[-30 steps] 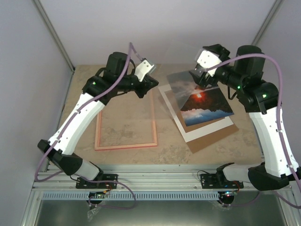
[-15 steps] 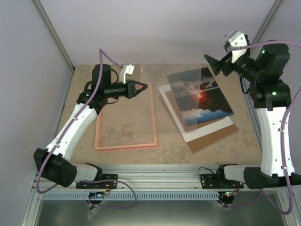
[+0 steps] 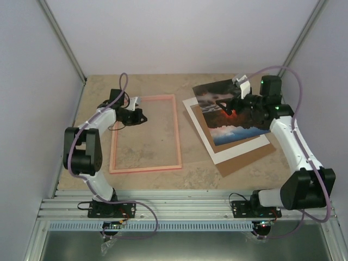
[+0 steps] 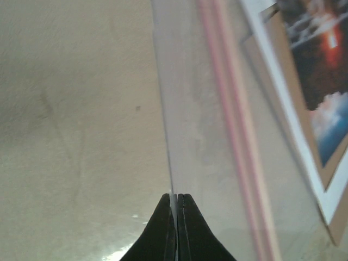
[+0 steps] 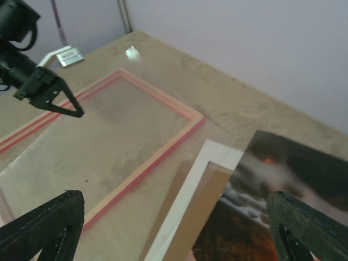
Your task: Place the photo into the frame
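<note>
Holds the left arm (image 3: pixel 89 128) bent up from its base on the left, forearm running away from the base, wrist turned toward the right. Points the left gripper (image 3: pixel 140 116) low and rightward, jaws pressed tight together. Stretches the right arm (image 3: pixel 291 144) up from its base, wrist turned leftward. Spreads the right gripper (image 3: pixel 223 103) wide, fingers (image 5: pixel 46 225) far apart, tips aimed left and down
</note>
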Tool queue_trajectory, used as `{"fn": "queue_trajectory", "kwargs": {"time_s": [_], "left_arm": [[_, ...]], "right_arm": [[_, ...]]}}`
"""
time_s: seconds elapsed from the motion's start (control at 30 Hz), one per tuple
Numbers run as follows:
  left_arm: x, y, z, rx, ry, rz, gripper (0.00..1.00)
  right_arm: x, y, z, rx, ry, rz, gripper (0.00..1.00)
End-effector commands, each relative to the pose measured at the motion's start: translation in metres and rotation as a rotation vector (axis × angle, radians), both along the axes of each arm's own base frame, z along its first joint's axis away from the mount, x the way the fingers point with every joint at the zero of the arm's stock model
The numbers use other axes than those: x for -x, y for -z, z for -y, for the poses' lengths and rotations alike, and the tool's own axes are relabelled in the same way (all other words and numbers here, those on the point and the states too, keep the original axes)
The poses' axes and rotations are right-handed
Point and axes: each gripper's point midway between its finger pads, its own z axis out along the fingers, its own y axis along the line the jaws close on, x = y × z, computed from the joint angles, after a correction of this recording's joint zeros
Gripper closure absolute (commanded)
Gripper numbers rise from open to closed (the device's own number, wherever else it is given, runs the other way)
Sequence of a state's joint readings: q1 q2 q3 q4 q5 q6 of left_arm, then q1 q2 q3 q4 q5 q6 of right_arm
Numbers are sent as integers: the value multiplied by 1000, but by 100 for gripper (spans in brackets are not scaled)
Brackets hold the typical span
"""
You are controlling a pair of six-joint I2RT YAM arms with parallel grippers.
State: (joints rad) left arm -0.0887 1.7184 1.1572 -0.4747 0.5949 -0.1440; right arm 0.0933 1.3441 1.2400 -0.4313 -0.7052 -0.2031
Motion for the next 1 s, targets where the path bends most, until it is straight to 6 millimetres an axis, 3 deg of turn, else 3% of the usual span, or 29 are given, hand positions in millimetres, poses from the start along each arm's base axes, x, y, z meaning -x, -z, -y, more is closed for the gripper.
{"fn": "queue_trajectory", "kwargs": {"time_s": [0.0, 0.27, 0.4, 0.73, 0.97], "left_arm": [[-8, 21, -13, -56, 50, -25, 100], [-9, 48, -40, -101, -15, -90, 100], [-11, 54, -46, -118, -36, -98, 100], [-11, 60, -61, -217, -51, -111, 100], [-15, 53, -70, -279, -50, -86, 100]], "right_arm": [[0, 21, -19, -100, -68, -60, 12], [-4, 84, -32, -146, -92, -236, 21], [-4, 102, -36, -160, -107, -296, 22], [0, 109, -42, -151, -122, -304, 24], [2, 113, -42, -141, -119, -305, 26]]}}
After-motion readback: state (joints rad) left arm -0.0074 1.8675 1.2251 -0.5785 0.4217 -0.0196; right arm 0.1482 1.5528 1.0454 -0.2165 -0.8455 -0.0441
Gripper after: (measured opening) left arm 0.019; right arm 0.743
